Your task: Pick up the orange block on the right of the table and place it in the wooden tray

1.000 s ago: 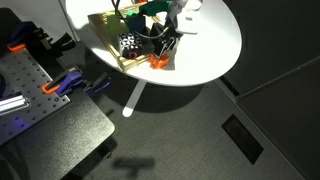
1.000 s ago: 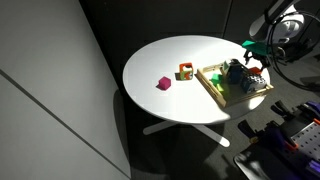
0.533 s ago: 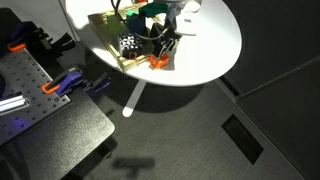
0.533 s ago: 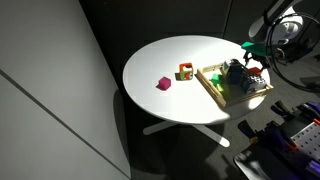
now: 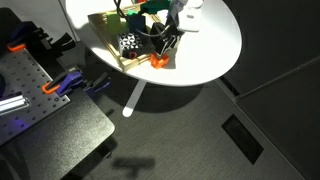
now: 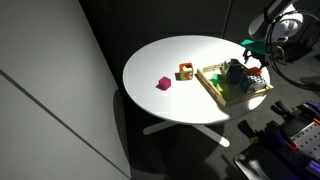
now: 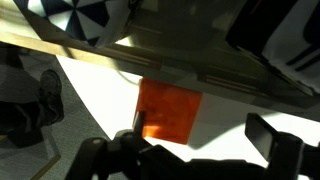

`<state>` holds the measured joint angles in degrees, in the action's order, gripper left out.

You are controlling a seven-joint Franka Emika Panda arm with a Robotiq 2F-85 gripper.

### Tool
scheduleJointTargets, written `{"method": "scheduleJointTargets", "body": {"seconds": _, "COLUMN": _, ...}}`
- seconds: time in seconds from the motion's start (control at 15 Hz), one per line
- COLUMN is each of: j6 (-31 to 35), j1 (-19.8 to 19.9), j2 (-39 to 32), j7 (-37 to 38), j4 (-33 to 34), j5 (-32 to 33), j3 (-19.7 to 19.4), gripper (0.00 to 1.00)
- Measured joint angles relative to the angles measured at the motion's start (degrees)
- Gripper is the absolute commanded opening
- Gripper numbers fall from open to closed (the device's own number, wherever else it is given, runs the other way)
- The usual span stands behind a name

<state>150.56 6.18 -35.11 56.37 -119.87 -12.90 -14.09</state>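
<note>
The orange block [image 7: 168, 108] lies on the white table [image 7: 215, 125], right against the outside of the wooden tray's rim [image 7: 200, 72]. In an exterior view the block [image 5: 158, 62] sits at the tray's [image 5: 104, 22] near corner, close to the table's [image 5: 215, 45] edge. My gripper [image 7: 200, 135] is open and hangs low over the block. One finger [image 7: 133, 125] is next to the block's left side; the other finger [image 7: 272, 135] stands well off to its right. The gripper [image 5: 166, 48] holds nothing. In an exterior view the gripper [image 6: 252, 62] is over the tray's [image 6: 212, 88] far side.
Black-and-white patterned cubes [image 7: 90, 15] and other coloured blocks lie in the tray. A pink block [image 6: 163, 83] and an orange-red block [image 6: 186, 71] lie on the table beside the tray. A dark perforated workbench [image 5: 25, 85] with orange-handled clamps [image 5: 55, 87] stands beside the table.
The gripper has moved very slightly sideways. The block and the tray have not moved.
</note>
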Motion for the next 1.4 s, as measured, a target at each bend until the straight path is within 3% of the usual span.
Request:
{"method": "scheduleJointTargets", "body": {"seconds": 0.6, "j6": -5.98, "j1": -0.28, "j2": 1.86, "j7": 0.00, "j4": -0.19, "j5": 0.02, "j3": -0.35, "gripper": 1.00}}
{"method": "scheduleJointTargets", "body": {"seconds": 1.4, "j6": -6.20, "j1": -0.30, "j2": 1.60, "j7": 0.00, "j4": -1.06, "j5": 0.06, "j3": -1.38, "gripper": 1.00}}
